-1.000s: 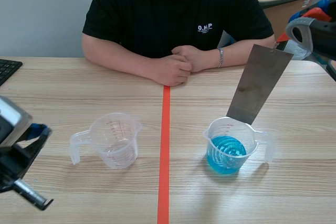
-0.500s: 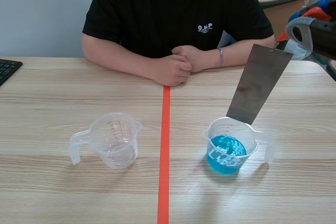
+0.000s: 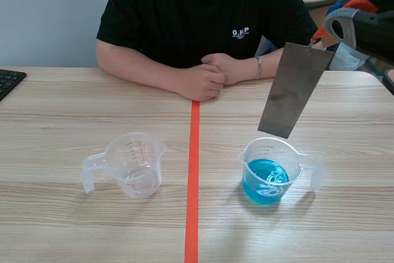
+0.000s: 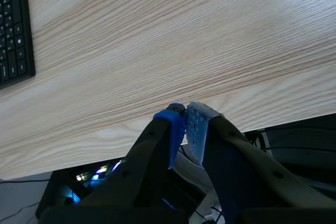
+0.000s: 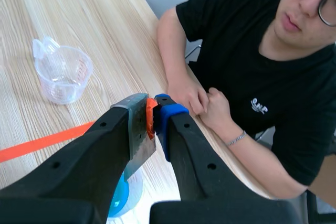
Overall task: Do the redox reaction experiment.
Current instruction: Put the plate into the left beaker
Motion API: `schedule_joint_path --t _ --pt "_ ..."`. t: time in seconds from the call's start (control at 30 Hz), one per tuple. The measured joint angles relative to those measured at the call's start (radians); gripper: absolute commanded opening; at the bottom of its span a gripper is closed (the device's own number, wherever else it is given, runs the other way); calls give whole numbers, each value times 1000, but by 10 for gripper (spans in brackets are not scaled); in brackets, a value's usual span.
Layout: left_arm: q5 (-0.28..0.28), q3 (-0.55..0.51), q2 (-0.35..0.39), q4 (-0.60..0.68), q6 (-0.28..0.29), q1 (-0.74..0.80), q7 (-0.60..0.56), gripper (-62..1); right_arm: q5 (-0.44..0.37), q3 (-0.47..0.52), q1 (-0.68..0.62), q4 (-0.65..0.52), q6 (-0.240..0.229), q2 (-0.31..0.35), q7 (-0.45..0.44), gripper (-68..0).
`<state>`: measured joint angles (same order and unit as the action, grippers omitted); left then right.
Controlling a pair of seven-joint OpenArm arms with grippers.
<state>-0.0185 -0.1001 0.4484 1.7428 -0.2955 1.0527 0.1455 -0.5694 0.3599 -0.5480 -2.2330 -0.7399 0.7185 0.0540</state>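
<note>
The right gripper [image 5: 155, 109], clamped on an orange strip at the top edge of a grey metal sheet [image 3: 295, 89], holds it tilted, long axis pointing down at the measuring cup of blue solution [image 3: 269, 170], lower edge just above the cup's rim, while the left gripper [image 4: 185, 124], closed on nothing, sits well apart from that cup.

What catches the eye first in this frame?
A grey metal plate, held at its top by an orange strip in the right pincer, hangs tilted over the cup of blue liquid, right of the tape line. A clear cup stands left of it; a person sits opposite.
</note>
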Motion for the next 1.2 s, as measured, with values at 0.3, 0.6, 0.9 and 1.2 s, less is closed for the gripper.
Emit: schedule_joint_path --t 0.3,0.6,0.9,1.2 --pt "0 2 -64 0 0 3 -5 -560 0 -137 106 0 0 0 24 -660" --pt "0 2 -75 0 0 3 -3 -560 0 -336 272 0 0 -1 85 -658" --pt "0 2 -83 0 0 3 -3 -560 0 -542 452 8 2 -46 158 -658" --pt "0 2 -83 0 0 3 -3 -559 34 -747 616 109 6 -167 245 -658"
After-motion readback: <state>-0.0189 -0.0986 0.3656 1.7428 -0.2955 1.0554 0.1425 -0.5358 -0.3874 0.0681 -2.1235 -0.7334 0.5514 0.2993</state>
